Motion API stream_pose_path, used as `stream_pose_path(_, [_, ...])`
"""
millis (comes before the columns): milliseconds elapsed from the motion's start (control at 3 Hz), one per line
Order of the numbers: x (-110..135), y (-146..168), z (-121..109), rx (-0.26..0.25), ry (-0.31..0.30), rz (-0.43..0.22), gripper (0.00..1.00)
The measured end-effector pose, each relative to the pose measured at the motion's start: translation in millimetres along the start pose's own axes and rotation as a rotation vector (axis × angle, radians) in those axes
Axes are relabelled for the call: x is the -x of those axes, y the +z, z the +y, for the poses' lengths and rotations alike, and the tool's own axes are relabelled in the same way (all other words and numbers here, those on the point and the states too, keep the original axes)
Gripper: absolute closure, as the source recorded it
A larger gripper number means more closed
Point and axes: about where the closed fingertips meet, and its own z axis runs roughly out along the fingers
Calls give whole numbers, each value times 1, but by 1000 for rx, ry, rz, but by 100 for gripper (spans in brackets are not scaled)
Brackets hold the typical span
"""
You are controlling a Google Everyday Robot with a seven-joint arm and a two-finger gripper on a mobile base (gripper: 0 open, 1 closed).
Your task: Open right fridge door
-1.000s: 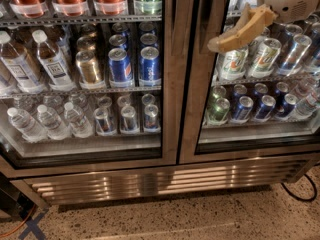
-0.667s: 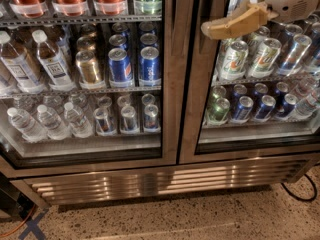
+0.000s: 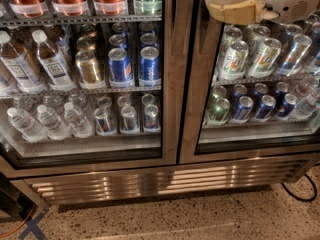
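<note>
Showing the camera view: the right fridge door [image 3: 191,101] stands shut, its steel frame flush beside the left door [image 3: 169,84] at the fridge's centre. The pincer [image 3: 220,9] lies level across the upper glass, pointing toward that inner edge, probably to find a purchase for pulling. It is nearly closed.

Blue cans [image 3: 149,65] read Pepsi; silver-white cans [image 3: 233,60] under the claw [image 3: 213,9], 7UP.
</note>
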Motion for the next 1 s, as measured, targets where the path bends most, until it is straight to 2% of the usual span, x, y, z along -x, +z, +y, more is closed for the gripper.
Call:
stream_pose_path(333, [0, 0, 0, 0, 0, 0, 100])
stream_pose_path(1000, [-5, -4, -6, 0, 0, 0, 100])
